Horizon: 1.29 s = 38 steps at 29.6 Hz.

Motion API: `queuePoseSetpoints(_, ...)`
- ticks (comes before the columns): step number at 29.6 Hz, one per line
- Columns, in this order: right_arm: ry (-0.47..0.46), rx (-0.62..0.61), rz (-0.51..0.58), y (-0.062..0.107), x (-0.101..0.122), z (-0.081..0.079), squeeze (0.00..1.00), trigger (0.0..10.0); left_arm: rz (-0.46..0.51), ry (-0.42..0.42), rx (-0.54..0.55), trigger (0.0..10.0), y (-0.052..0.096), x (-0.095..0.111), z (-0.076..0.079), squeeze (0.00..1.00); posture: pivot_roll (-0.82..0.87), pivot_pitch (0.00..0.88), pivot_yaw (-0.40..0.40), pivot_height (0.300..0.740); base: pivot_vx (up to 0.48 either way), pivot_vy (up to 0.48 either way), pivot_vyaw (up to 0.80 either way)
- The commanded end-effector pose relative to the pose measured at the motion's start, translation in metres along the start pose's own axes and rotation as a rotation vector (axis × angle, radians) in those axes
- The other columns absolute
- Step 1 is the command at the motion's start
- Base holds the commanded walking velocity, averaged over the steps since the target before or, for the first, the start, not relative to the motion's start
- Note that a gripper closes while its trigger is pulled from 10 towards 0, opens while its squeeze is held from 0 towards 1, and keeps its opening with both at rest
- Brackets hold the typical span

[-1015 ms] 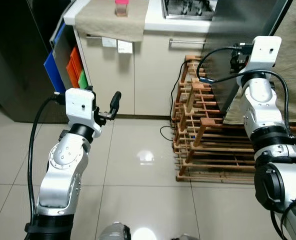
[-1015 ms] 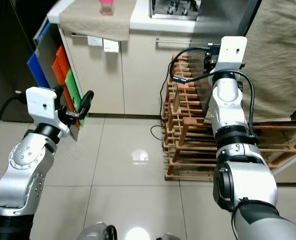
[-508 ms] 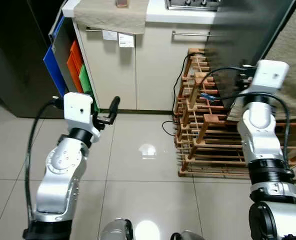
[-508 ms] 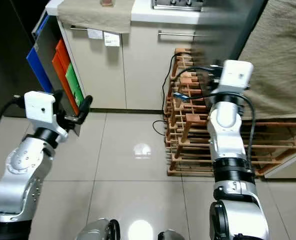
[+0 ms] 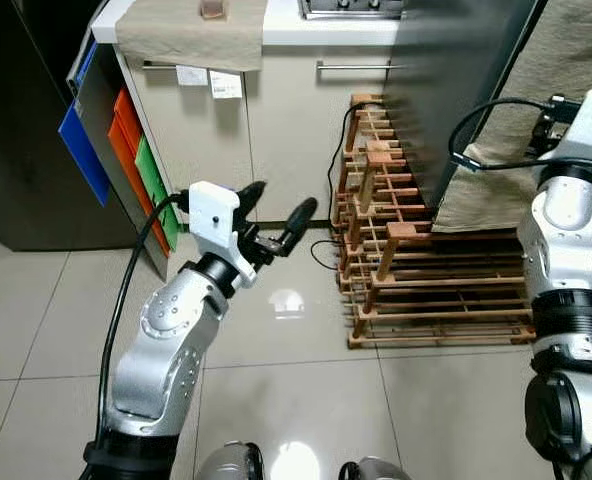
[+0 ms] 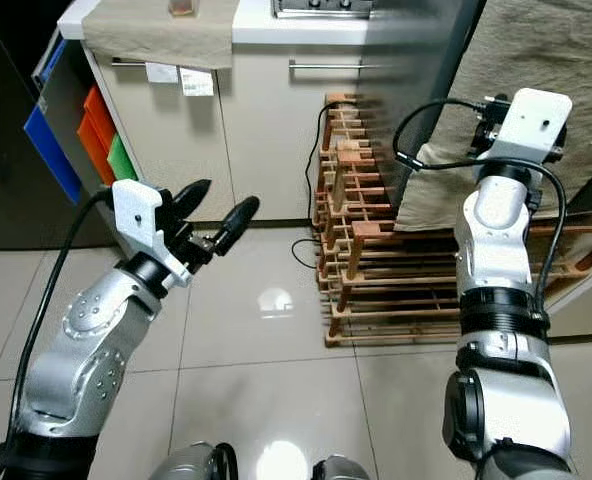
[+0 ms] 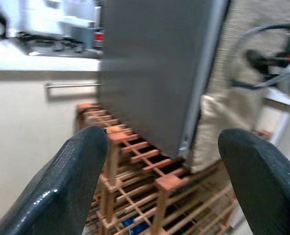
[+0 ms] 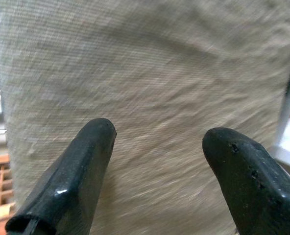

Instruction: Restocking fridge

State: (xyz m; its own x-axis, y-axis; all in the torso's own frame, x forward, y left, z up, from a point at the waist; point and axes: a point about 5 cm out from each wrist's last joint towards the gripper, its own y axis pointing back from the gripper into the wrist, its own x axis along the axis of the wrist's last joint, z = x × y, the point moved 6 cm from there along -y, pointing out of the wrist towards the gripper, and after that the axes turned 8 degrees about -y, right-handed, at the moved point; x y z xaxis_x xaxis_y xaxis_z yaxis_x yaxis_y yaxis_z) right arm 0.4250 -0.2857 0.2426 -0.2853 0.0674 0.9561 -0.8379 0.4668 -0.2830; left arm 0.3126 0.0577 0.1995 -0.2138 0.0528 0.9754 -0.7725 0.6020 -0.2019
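Both arms are raised over the tiled floor [image 5: 306, 380]: the left pincer [image 5: 276, 215] is spread open and empty, pointing toward the wooden rack [image 5: 416, 270] and the grey fridge door [image 7: 155, 63]. The right pincer [image 8: 157, 161], also open and empty, faces beige cloth [image 8: 145, 68] beside that door.

A home kitchen: cabinets [image 5: 266, 130] and a hob [image 5: 351, 8] along the frame's top, tiled floor [image 5: 306, 380] below, wooden rack [image 5: 416, 260] at right.

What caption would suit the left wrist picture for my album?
Open left claw facing a grey fridge door above a wooden rack.
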Motion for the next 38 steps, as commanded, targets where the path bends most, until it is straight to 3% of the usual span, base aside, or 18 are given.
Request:
queuePoseSetpoints(1, 0.01, 0.002, 0.015, -0.003, 0.004, -0.002, 0.0, 10.0, 0.001, -0.001, -0.013, 10.0, 0.002, 0.003, 0.005, 0.0, 0.06, 0.143, 0.036, 0.74, 0.0, 0.0, 0.0)
queuePoseSetpoints(15, 0.077, 0.025, -0.021, -0.016, -0.002, -0.004, 0.0, 10.0, -0.036, 0.035, 0.107, 10.0, 0.014, 0.001, -0.007, 0.0, 0.08, 0.173, 0.008, 0.74, 0.0, 0.0, 0.0)
queuePoseSetpoints(21, 0.054, 0.073, 0.028, -0.02, 0.012, -0.014, 0.0, 10.0, -0.076, -0.003, 0.101, 10.0, 0.002, -0.013, -0.003, 0.0, 0.04, 0.088, -0.027, 0.74, 0.0, 0.0, 0.0)
queuePoseSetpoints(26, 0.059, 0.168, 0.054, -0.021, 0.022, -0.028, 0.0, 10.0, -0.065, -0.042, 0.092, 10.0, -0.02, -0.017, -0.002, 0.0, -0.02, 0.016, -0.04, 0.74, 0.0, 0.0, 0.0)
queuePoseSetpoints(30, 0.019, 0.247, 0.055, -0.005, 0.011, -0.038, 0.0, 10.0, -0.039, -0.046, 0.105, 10.0, -0.032, -0.016, -0.003, 0.0, -0.05, 0.0, -0.051, 0.74, 0.0, 0.0, 0.0)
queuePoseSetpoints(33, -0.017, 0.283, 0.019, 0.026, -0.012, -0.039, 0.0, 10.0, -0.004, -0.014, 0.108, 10.0, -0.042, -0.014, -0.004, 0.0, -0.09, 0.0, -0.034, 0.74, 0.0, 0.0, 0.0)
queuePoseSetpoints(34, -0.017, 0.283, 0.019, 0.026, -0.012, -0.039, 0.0, 10.0, -0.004, -0.014, 0.108, 10.0, -0.042, -0.014, -0.004, 0.0, -0.09, 0.0, -0.034, 0.74, 0.0, 0.0, 0.0)
queuePoseSetpoints(38, -0.09, 0.394, 0.014, 0.076, -0.025, -0.054, 0.0, 10.0, 0.013, 0.004, 0.089, 10.0, -0.055, -0.016, -0.002, 0.0, -0.15, 0.0, 0.013, 0.74, 0.0, 0.088, -0.19)
